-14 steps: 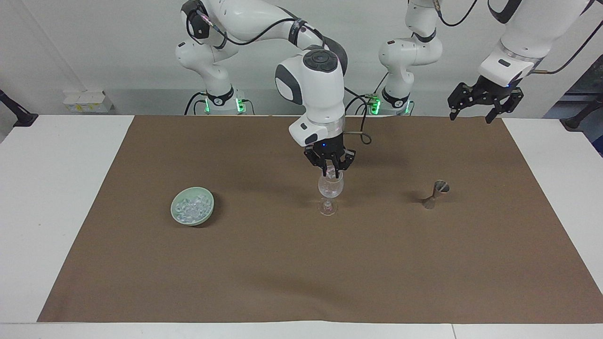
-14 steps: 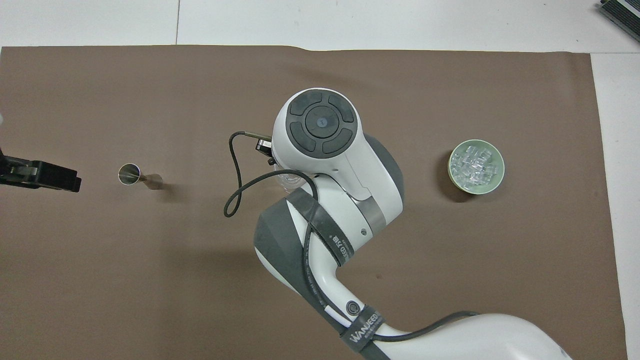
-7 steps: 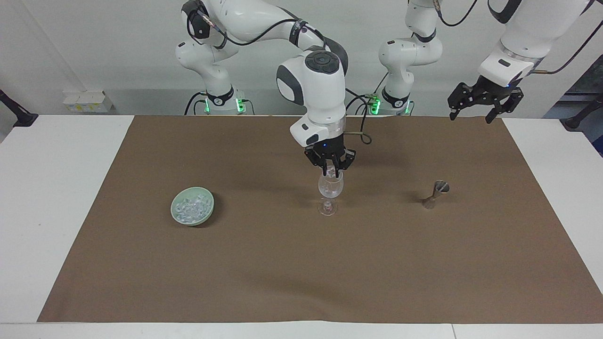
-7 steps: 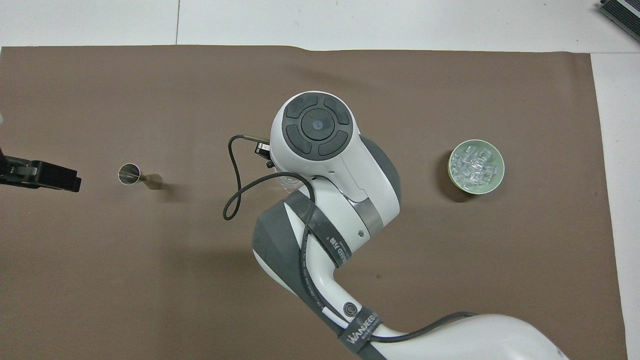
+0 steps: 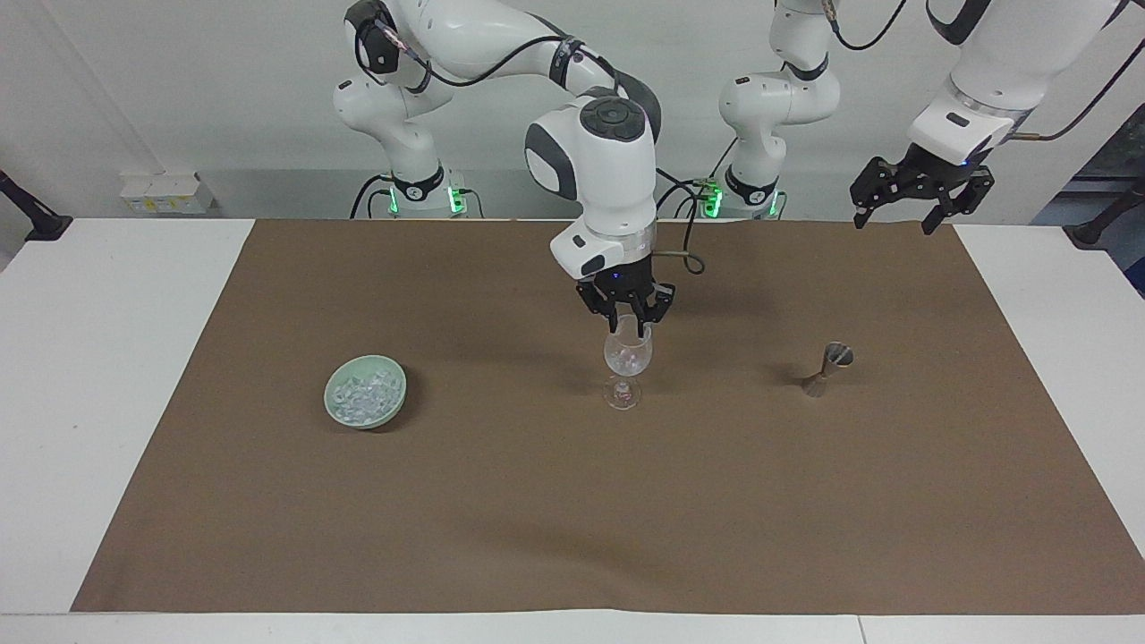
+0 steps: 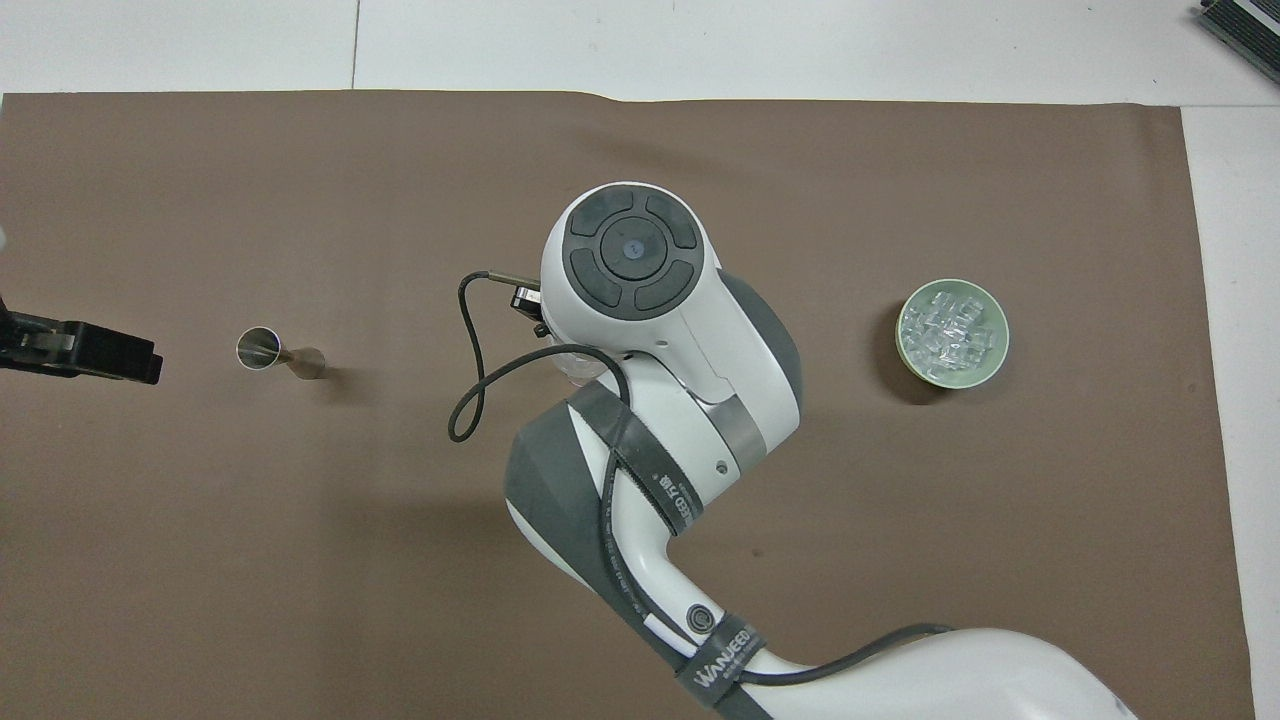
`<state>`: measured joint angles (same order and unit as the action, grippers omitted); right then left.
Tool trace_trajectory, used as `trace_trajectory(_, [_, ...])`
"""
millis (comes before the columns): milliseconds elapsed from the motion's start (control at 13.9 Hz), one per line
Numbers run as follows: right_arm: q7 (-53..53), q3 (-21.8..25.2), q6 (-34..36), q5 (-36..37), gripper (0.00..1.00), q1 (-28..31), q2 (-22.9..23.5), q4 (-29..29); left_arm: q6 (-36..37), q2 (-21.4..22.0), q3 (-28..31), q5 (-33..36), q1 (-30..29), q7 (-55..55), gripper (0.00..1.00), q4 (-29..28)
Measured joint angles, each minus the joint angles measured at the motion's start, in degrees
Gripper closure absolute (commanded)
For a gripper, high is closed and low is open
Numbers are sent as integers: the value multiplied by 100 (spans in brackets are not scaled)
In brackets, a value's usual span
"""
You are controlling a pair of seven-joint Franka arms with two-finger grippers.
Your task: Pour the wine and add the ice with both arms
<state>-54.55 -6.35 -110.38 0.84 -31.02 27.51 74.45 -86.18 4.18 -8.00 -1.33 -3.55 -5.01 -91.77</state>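
ice: small clear chunks (image 5: 364, 394) heaped in a pale green bowl (image 5: 395, 400) at the lower left of the facing view; a few more glint inside the stemmed glass (image 5: 628, 356) at the frame's centre
how the ice handles: I judge each chunk light, hard and slick, apt to squirt out of a pinch; best taken across its widest faces, one at a time, off the top of the heap
the glass: thin, tall on a narrow foot, fragile and easy to tip; it stands upright on the brown mat (image 5: 572, 501)
right gripper: (image 5: 626, 319) hangs straight over the mouth of the glass, fingers (image 5: 639, 322) pointing down at the rim; they look close together, but whether they are parted or meeting I cannot tell, nor whether a chunk sits between them
left gripper: (image 5: 903, 219) waits high at the upper right of the facing view, over the mat's edge, fingers (image 5: 860, 217) spread apart and empty; overhead only its dark tip (image 6: 85, 350) shows at the left edge
jigger: a small metal double-cone measure (image 5: 827, 368) stands on the mat in the right half of the facing view, well apart from the glass
what stands in the way: nothing lies between bowl and glass; the rim of the glass is the hazard, since the fingers hang just above it and a sideways nudge could topple it
desk: white (image 5: 107, 358), bare around the mat; overhead, the right arm's wrist (image 6: 640, 280) hides most of the glass
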Motion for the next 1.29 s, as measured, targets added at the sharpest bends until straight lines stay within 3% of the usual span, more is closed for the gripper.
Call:
trace_trajectory(287, [0, 0, 31, 20, 51, -3, -1, -5, 0, 0, 0, 0, 0, 0, 0, 0])
trace_trajectory(502, [0, 11, 153, 33, 7, -2, -17, -19, 0, 0, 0, 0, 0, 0, 0, 0])
trace_trajectory(574, [0, 24, 161, 33, 0, 9, -50, -27, 0, 0, 0, 0, 0, 0, 0, 0])
trace_trajectory(1291, [459, 90, 591, 52, 0, 313, -630, 46, 0, 0, 0, 0, 0, 0, 0, 0])
